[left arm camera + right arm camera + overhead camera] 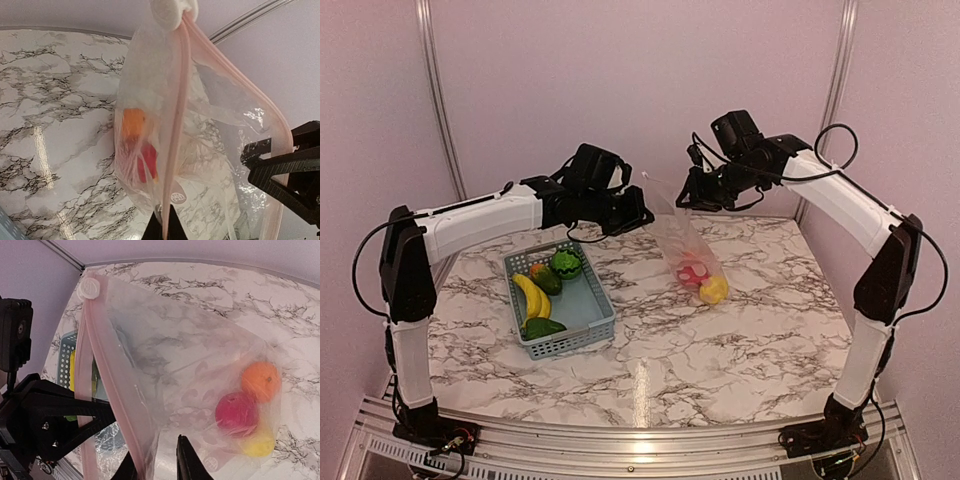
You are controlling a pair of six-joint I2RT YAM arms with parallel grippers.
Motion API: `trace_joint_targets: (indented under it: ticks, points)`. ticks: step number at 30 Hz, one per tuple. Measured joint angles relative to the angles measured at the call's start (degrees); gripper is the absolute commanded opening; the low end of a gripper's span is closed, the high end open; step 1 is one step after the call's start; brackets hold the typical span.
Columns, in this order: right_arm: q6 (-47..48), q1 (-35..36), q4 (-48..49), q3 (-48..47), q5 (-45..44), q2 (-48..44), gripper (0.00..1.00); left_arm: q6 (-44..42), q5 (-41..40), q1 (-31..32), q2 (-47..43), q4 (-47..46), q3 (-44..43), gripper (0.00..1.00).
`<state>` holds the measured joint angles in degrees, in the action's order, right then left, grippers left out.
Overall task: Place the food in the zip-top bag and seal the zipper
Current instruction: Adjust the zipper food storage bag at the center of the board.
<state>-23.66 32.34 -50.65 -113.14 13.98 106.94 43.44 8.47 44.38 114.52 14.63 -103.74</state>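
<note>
The zip-top bag [685,240] hangs above the table between my two grippers, its bottom resting on the marble. Inside it are an orange piece [260,381], a red piece [236,412] and a yellow piece [259,444]. My left gripper [166,212] is shut on the pinkish zipper [177,115] strip, and the white slider tab [167,12] sits at the strip's far end. My right gripper [157,450] has its jaws apart, with the bag's mouth edge lying against its left finger. Yellow bananas [530,295] and green pieces [566,263] lie in the basket.
The grey-blue mesh basket [590,320] stands on the marble table left of the bag, under my left arm. A pale wall and metal frame posts close off the back.
</note>
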Motion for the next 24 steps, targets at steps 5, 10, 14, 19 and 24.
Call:
trace_joint_targets:
  ticks: [5, 10, 14, 19, 24]
  points:
    - [0.35, 0.07, -3.58, -0.61, -4.09, 0.0, 0.06, -0.22, 0.55, 0.26, -0.13, -0.24, -0.94, 0.0]
    - [1.09, 0.22, -7.72, -3.37, -9.51, 0.15, 0.0, 0.04, 0.63, 0.76, -0.33, -0.46, -0.94, 0.0]
    - [1.84, 1.31, -11.58, -13.31, -15.82, 1.6, 0.0, 0.72, 0.5, 1.55, -0.35, -0.81, -2.93, 0.0]
    - [3.69, 2.12, -11.72, -14.08, -20.96, -0.46, 0.0, 1.73, -1.53, 4.48, 0.26, -0.96, -11.08, 0.0]
    - [4.87, 1.68, -13.03, -11.85, -23.78, -0.15, 0.0, 2.36, -2.73, 5.99, 1.86, -0.76, -13.64, 0.04]
